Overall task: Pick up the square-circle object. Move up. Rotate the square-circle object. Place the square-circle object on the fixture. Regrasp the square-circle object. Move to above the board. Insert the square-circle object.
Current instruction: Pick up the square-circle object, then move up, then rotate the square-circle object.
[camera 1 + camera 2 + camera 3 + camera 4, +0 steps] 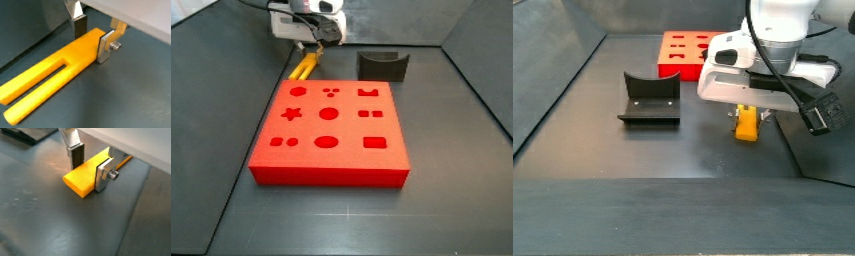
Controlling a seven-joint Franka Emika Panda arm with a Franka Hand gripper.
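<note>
Pick-up step. My gripper point(91, 42) low on floor, silver fingers point(103, 47) straddling long yellow-orange forked bar point(50, 82); apparently clamped, contact unclear. Next: lift straight up.

Both wrist views are looking down from very close, right behind the hand point(93, 37), so its silver fingers point(76, 155) and the square-circle object point(50, 77) are filling most of each picture. In a side view, the camera is looking from high up, with the board point(329, 135) near the middle and the fixture point(382, 66) behind it. In a side view, the camera is looking from the far end, with the fixture point(648, 100) at left and the board point(687, 52) at the top. Both side views are sharing the table point(452, 190).
</note>
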